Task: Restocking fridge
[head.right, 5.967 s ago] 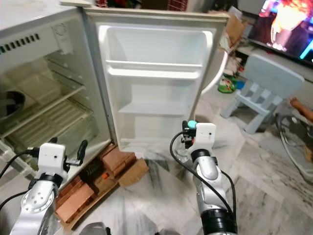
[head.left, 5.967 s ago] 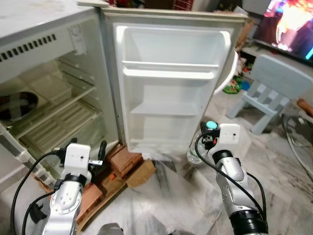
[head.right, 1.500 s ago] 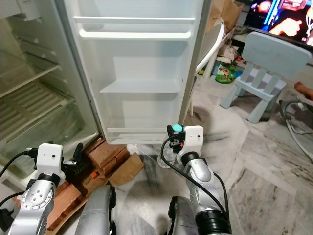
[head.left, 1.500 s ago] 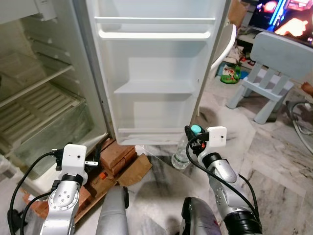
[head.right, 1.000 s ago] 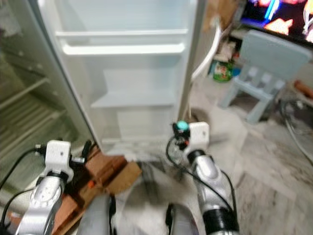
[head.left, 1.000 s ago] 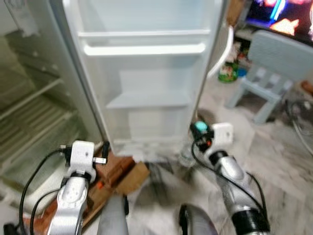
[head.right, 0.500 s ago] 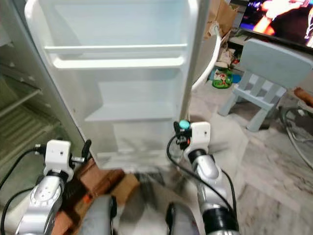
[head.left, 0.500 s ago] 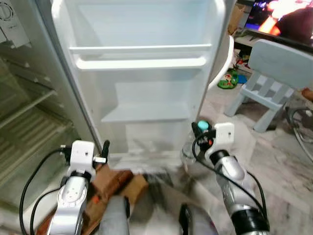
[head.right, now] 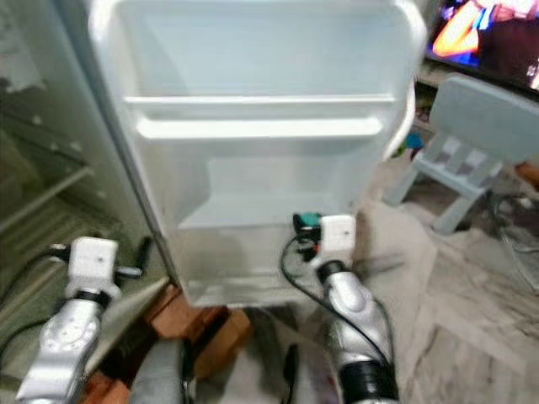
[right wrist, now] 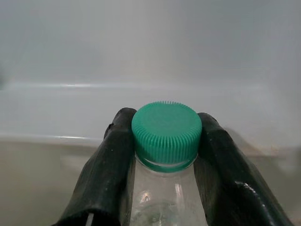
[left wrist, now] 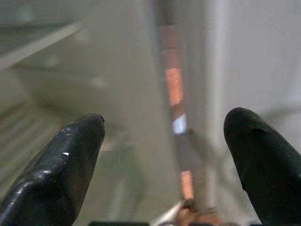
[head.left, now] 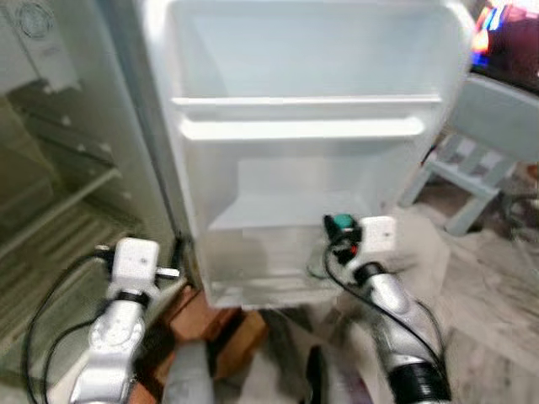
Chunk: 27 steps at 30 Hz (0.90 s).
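A pale blue chair (head.right: 474, 126) stands on marble floor (head.right: 472, 320).

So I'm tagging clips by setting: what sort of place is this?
Most likely a lived-in home. An open fridge stands on marble-look floor, with a child's chair and a lit TV behind it.

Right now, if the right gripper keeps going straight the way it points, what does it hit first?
Probably the fridge door's inner wall: the right gripper, shut on the bottle, faces its lower shelf. Depth is unclear.
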Tool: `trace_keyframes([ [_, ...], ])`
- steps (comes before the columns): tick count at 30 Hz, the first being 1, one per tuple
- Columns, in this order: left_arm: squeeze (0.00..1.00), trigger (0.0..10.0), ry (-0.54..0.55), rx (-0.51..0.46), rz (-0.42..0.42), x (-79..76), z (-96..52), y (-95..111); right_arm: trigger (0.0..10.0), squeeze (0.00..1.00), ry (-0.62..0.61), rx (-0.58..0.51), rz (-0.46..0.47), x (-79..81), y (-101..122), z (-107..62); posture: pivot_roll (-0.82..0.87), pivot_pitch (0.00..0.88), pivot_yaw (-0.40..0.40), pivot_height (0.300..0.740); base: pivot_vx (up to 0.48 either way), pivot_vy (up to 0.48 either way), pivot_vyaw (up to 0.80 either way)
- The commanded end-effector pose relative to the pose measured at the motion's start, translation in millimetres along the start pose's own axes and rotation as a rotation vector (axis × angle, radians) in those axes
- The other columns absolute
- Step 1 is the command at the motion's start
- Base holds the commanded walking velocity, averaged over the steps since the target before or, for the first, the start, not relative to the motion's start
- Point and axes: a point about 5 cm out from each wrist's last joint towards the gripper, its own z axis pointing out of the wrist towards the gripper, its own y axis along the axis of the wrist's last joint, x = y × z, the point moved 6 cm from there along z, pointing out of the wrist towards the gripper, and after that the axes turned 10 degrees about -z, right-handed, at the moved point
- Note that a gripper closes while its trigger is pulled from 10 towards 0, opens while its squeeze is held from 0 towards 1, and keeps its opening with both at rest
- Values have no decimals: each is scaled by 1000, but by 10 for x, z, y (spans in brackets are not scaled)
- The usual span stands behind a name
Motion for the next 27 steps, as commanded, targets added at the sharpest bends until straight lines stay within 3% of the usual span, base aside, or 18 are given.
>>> trace_keyframes([
  [1,0,10000,-20,-7,-9,-78,3,19,10000,0,-17,-55,-27,-83,160,43,125,0,-37,623,0,0,0],
  [7,0,10000,-26,-9,-6,-85,-30,30,10000,0,-52,-56,-54,-162,173,61,131,0,-37,623,0,0,0],
  [17,0,10000,-27,-19,-12,-52,-238,120,10000,0,-97,-74,-137,-378,308,240,168,113,-29,623,0,0,0],
  [27,0,10000,-6,-24,3,48,-388,251,10000,0,-66,-110,-174,-353,451,433,221,184,-26,581,0,0,0],
])
